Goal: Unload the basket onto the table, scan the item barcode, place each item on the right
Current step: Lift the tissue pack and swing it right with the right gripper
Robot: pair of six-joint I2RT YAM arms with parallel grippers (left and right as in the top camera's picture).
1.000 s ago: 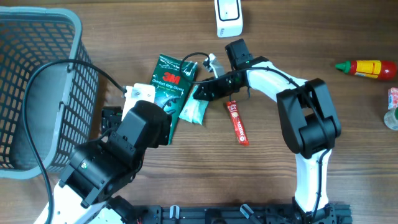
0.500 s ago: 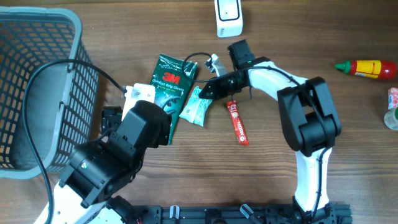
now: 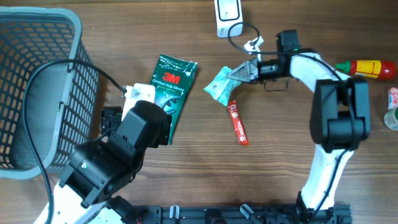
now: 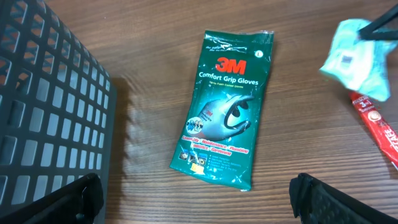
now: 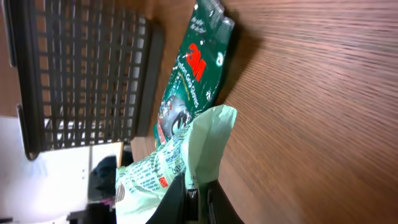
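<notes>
The table (image 3: 124, 31) holds a basket (image 3: 37, 14), glove pack (image 3: 174, 84), red sachet (image 3: 237, 123), sauce bottle (image 3: 365, 68).

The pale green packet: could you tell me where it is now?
Overhead view, mid-table: the packet is pinched in the right gripper, right of the 3M glove pack and above the red tube.

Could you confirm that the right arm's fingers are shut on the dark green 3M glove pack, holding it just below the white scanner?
Not quite: the right arm's fingers are shut on the pale mint packet, holding it just below the white scanner. The dark green 3M glove pack lies flat on the table. The overhead view shows this, and the right wrist view confirms the pinch.
</notes>
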